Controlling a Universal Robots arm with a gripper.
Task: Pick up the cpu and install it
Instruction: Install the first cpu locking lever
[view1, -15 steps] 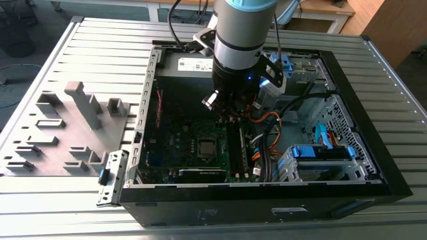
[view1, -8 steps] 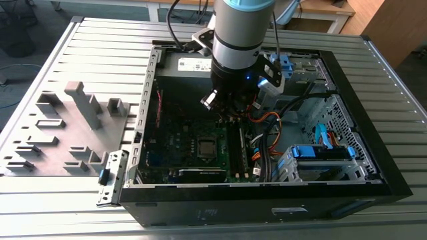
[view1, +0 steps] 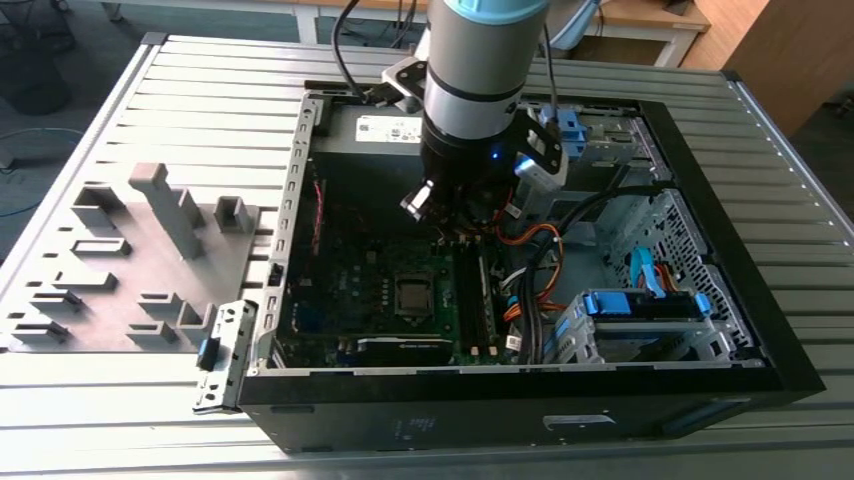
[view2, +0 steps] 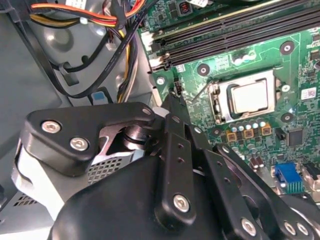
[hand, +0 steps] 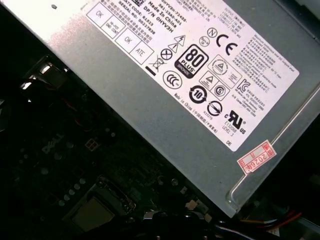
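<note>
Your cpu (view2: 248, 96) sat inside the socket frame (view2: 218, 102) on the green motherboard (view2: 300, 55), its pale top showing through the frame's opening. Your jaws hung above the board near that frame, on its side toward the power-supply box (hand: 150, 100) and apart from the cpu. They were clenched.

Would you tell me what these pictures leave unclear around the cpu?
- cpu: too small in the exterior view, in shadow in the first wrist view.
- Motherboard: partly hidden behind the pincer in the second wrist view.
- Power supply: cut off by the first wrist view's edges.
</note>
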